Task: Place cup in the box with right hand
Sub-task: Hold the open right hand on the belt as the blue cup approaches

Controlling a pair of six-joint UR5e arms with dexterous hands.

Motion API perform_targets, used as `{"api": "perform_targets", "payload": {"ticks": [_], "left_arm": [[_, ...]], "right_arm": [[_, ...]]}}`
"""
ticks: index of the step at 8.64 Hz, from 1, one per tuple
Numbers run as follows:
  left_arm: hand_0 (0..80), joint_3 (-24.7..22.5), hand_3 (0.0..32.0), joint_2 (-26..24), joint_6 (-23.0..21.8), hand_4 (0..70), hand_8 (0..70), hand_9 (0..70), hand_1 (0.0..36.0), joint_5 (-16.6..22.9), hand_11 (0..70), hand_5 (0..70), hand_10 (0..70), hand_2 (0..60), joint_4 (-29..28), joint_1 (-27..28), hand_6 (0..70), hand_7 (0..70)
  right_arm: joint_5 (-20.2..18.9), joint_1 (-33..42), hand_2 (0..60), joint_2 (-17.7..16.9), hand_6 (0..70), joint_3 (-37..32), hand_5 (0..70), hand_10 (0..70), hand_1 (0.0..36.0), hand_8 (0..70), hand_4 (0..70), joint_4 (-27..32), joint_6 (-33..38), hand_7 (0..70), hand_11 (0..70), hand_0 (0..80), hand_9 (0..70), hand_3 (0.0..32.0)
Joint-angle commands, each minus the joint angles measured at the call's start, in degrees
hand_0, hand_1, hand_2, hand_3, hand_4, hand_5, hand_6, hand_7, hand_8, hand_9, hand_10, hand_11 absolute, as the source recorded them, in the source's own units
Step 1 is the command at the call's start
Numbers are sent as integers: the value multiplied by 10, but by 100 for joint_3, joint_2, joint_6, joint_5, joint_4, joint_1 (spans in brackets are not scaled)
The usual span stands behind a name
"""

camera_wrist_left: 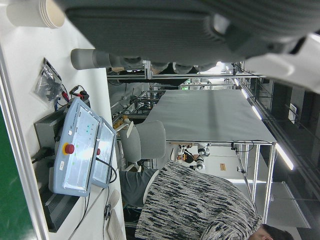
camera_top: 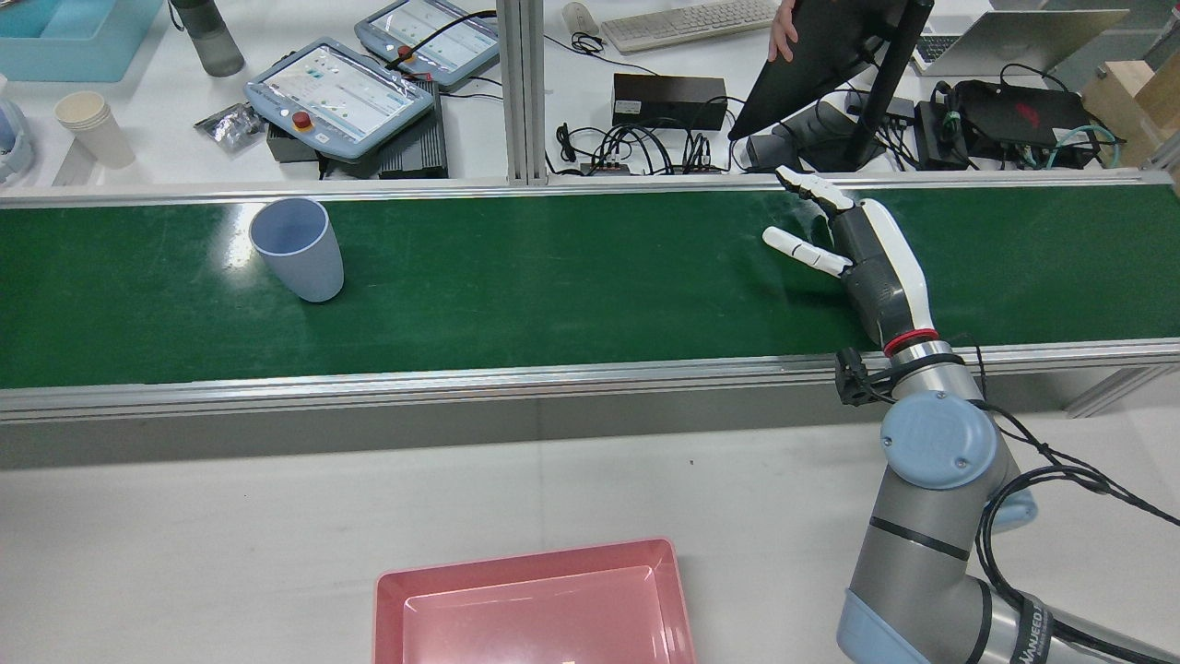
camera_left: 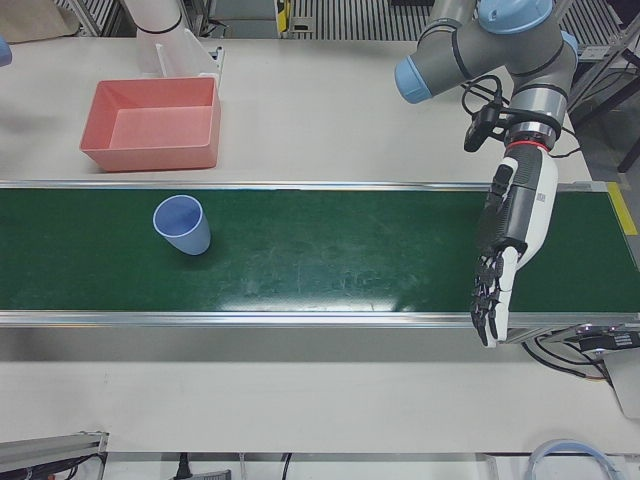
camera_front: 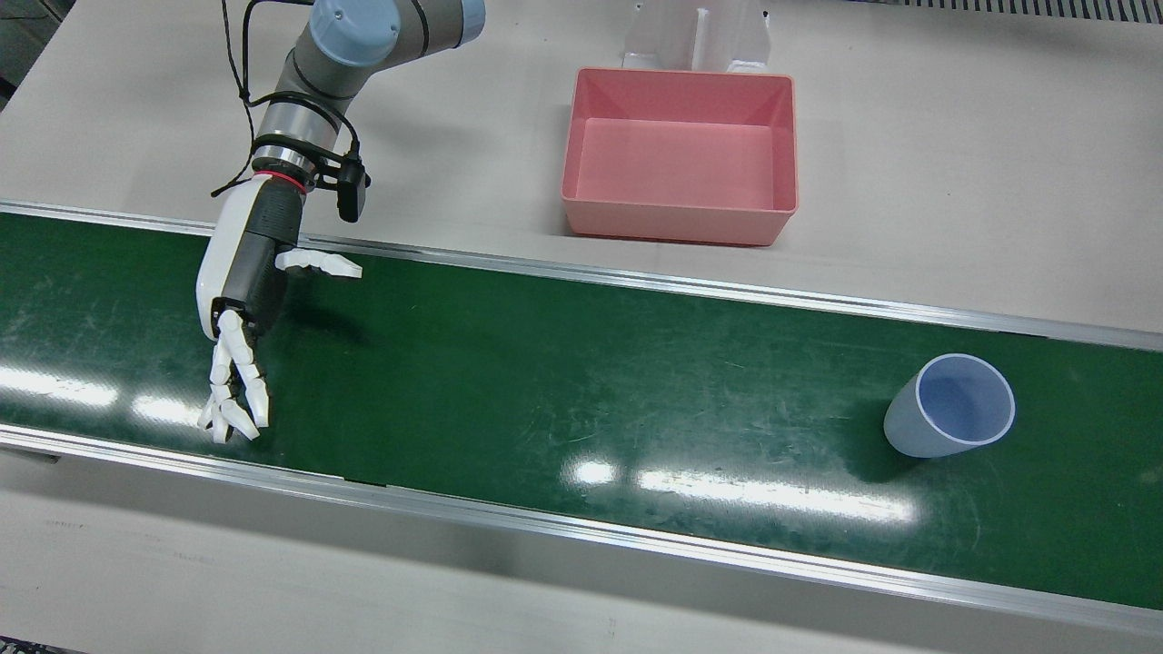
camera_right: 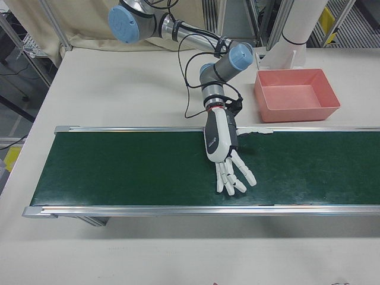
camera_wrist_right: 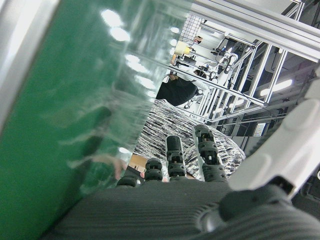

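A light blue cup (camera_front: 945, 413) stands upright on the green belt (camera_front: 581, 381); it also shows in the rear view (camera_top: 300, 254) and left-front view (camera_left: 185, 228). The empty pink box (camera_front: 681, 216) sits on the table behind the belt, also in the rear view (camera_top: 525, 564) and right-front view (camera_right: 297, 111). My right hand (camera_front: 238, 291) is open and empty over the belt, far from the cup, fingers stretched toward the operators' edge (camera_top: 871, 254) (camera_right: 222, 145). My left hand (camera_left: 510, 240) is open and empty, facing the desk beyond the belt.
Metal rails (camera_front: 636, 282) run along both belt edges. A white pedestal (camera_front: 700, 36) stands right behind the box. Beyond the belt, teach pendants (camera_top: 336, 92), paper cups (camera_top: 92, 124) and a monitor (camera_top: 830, 55) sit on a desk.
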Motion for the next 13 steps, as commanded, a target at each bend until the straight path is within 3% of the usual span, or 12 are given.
{"api": "perform_targets", "payload": {"ticks": [1,6,7,8,9,13], "left_arm": [[0,5,0,1,7,0,0,0,0,-1,0,0,0,0,8,0,0,0],[0,-4,0,1,-2,0,0,0,0,-1,0,0,0,0,8,0,0,0],[0,-4,0,1,-2,0,0,0,0,-1,0,0,0,0,8,0,0,0],[0,-4,0,1,-2,0,0,0,0,-1,0,0,0,0,8,0,0,0],[0,-4,0,1,-2,0,0,0,0,-1,0,0,0,0,8,0,0,0],[0,5,0,-8,-2,0,0,0,0,-1,0,0,0,0,-1,0,0,0]], "right_arm": [[-7,72,122,2,62,45,12,0,67,37,68,6,21,280,0,312,102,0],[-16,108,134,2,64,36,11,0,68,39,95,6,-5,291,0,322,105,0],[-25,99,138,2,64,54,16,0,85,40,76,6,-14,284,0,372,105,0],[-43,99,149,2,66,89,38,0,148,45,30,6,-14,267,0,459,106,0],[-51,90,155,2,66,158,44,0,168,45,17,-3,-23,259,0,472,104,0],[-51,81,168,46,63,177,33,0,137,41,34,-3,-32,260,0,445,102,0]]}}
